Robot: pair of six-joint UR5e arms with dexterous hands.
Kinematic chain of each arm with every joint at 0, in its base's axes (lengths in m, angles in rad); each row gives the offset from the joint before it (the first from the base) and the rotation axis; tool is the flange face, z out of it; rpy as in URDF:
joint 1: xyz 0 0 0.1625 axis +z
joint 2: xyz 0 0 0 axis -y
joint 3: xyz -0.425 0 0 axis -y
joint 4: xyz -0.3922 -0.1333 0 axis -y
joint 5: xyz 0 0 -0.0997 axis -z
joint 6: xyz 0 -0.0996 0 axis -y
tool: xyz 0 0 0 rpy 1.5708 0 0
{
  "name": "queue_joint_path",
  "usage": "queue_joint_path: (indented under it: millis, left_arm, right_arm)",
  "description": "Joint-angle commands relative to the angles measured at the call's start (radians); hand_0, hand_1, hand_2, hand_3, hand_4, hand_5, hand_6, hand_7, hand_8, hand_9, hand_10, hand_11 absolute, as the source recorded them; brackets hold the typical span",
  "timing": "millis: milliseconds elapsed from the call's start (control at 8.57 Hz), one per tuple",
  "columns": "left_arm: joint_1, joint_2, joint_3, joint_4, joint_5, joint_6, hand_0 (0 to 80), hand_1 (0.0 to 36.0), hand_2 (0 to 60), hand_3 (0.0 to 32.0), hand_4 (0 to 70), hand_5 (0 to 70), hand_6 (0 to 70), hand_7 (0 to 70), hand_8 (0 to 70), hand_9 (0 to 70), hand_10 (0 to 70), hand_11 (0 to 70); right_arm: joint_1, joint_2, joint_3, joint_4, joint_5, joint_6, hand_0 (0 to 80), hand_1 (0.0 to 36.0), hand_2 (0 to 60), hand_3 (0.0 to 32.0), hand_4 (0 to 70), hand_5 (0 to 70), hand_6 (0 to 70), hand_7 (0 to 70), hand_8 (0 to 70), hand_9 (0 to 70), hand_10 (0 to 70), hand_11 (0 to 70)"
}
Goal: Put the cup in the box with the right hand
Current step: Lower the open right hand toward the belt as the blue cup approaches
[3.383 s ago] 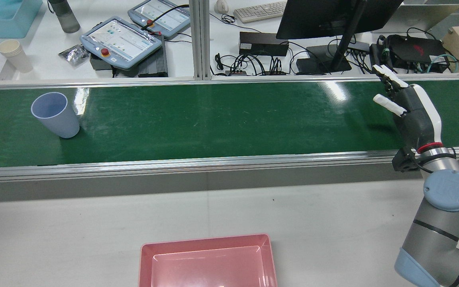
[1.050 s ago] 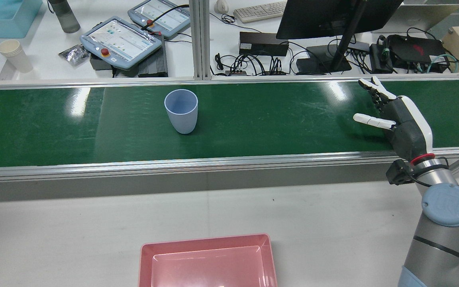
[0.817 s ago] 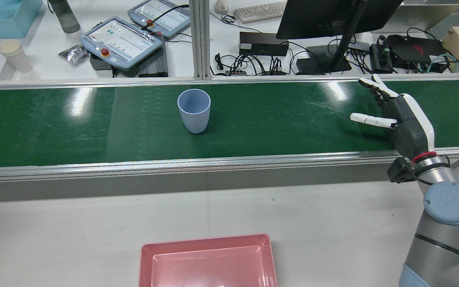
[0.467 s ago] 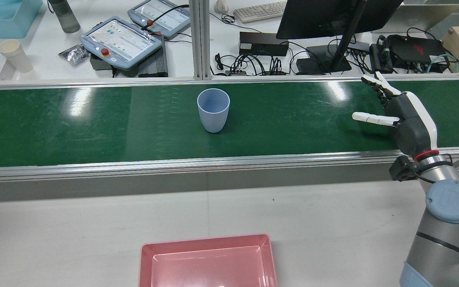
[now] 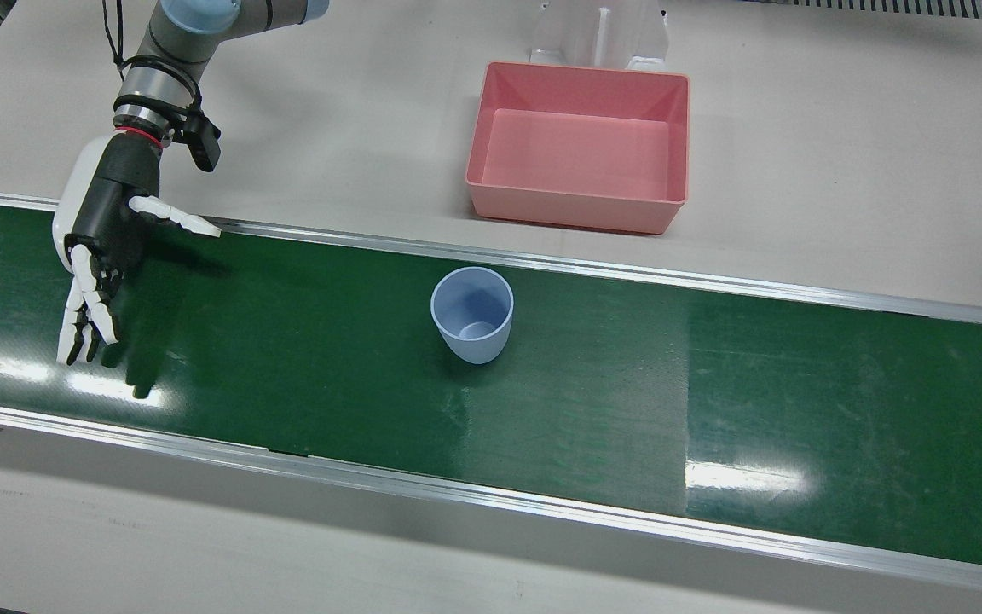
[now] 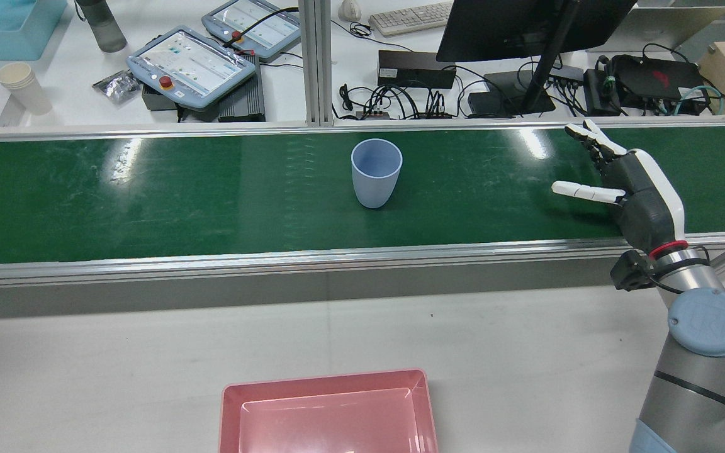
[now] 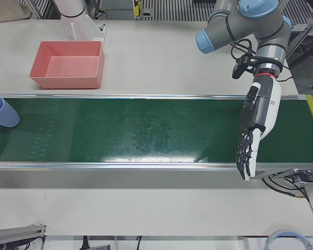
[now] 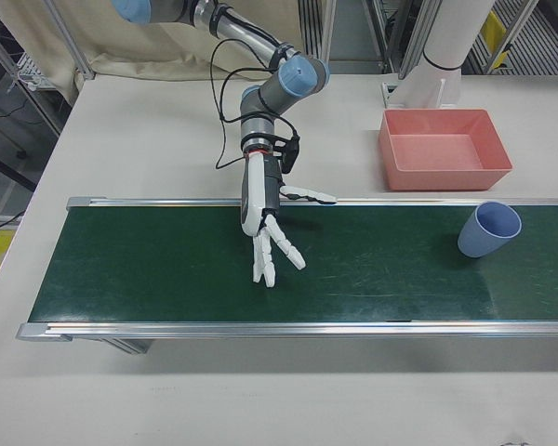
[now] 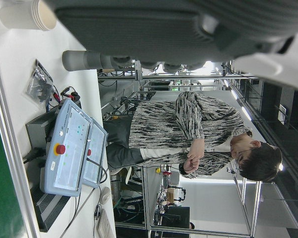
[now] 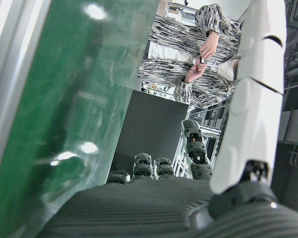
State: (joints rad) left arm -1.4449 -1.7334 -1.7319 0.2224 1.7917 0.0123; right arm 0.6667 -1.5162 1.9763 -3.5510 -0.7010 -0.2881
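A pale blue cup (image 6: 375, 173) stands upright and empty on the green belt (image 6: 148, 201), near its middle; it also shows as the cup (image 5: 472, 314) and the cup (image 8: 488, 229). My right hand (image 6: 636, 189) hovers over the belt's right end in the rear view, open, thumb stretched toward the cup, well apart from it. The same right hand (image 5: 103, 226) holds nothing. The pink box (image 6: 328, 412) sits empty on the white table, on my side of the belt. My left hand (image 7: 258, 117) hangs open over the belt's far end, with the cup (image 7: 0, 112) far from it.
Metal rails (image 6: 337, 255) edge the belt on both sides. Beyond the belt lie teach pendants (image 6: 189, 63), a monitor (image 6: 526, 25), cables and stacked paper cups (image 6: 22, 85). A person (image 9: 198, 134) stands behind that bench.
The cup has travelled along the belt from the far left toward my right hand. My right hand has shifted a little over the belt, staying open at about the same height.
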Motion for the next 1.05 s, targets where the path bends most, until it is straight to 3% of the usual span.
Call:
queue_joint_path:
  millis: [0, 933]
  left_arm:
    - [0.001, 0.000, 0.000, 0.000, 0.000, 0.000, 0.0, 0.0, 0.0, 0.0, 0.0, 0.0, 0.0, 0.0, 0.0, 0.0, 0.0, 0.0]
    - [0.000, 0.000, 0.000, 0.000, 0.000, 0.000, 0.0, 0.0, 0.0, 0.0, 0.0, 0.0, 0.0, 0.0, 0.0, 0.0, 0.0, 0.0]
  right_arm:
    - [-0.007, 0.004, 0.001, 0.000, 0.000, -0.003, 53.9, 23.5, 6.1, 0.0, 0.0, 8.0, 4.4, 7.5, 6.2, 8.8, 0.0, 2.5]
    - [-0.007, -0.002, -0.001, 0.000, 0.000, -0.017, 53.2, 22.6, 4.9, 0.0, 0.0, 7.8, 4.7, 9.4, 6.2, 9.5, 0.5, 3.3]
